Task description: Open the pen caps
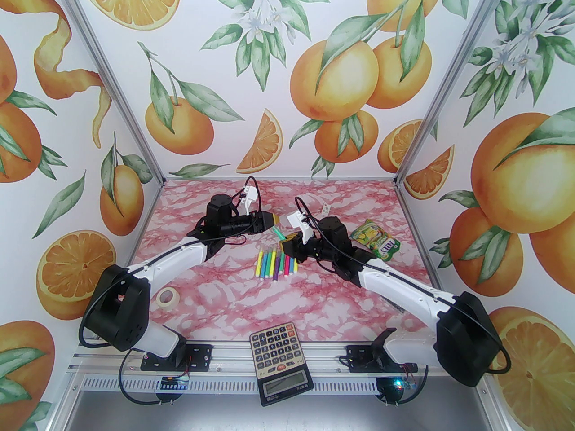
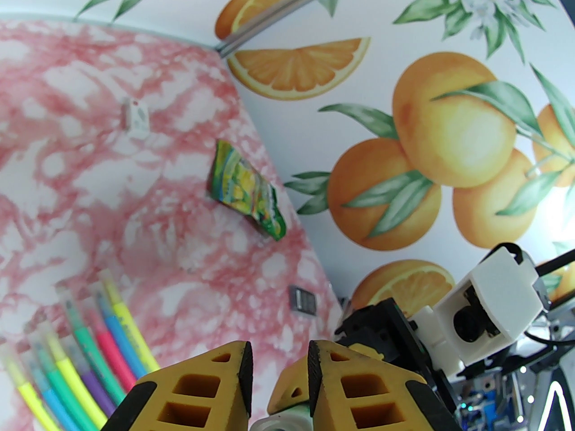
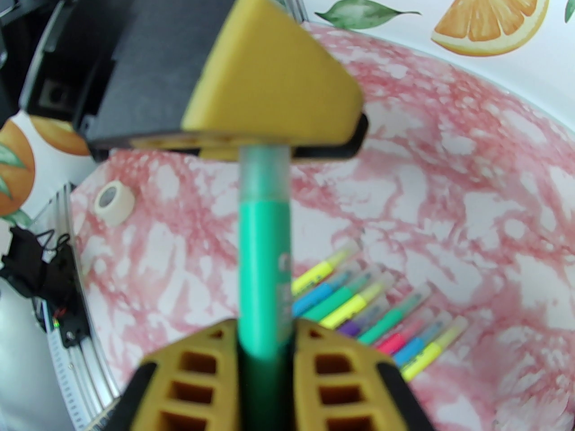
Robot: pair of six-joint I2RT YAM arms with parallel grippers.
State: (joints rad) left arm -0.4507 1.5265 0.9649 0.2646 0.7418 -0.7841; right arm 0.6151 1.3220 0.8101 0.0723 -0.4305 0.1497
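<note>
Cap (image 3: 264, 169) of green pen (image 3: 263, 263): held above pen row (image 1: 277, 263), end hidden within left gripper (image 2: 278, 362) pinching it; right gripper (image 3: 265, 328) clamps that pen. Pouch (image 1: 376, 240) right of row, tape (image 1: 168, 296) left, calculator (image 1: 278, 353) on its near side.

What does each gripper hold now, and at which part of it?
The right gripper holds the green pen by its barrel. The pen cap sits within the left gripper; that one clamps it.

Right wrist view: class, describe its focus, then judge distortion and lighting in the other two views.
Right wrist: the green pen near the lens is blurred. Left wrist: table edge bends, fisheye; glare at right. Top external: sharp, evenly lit.
</note>
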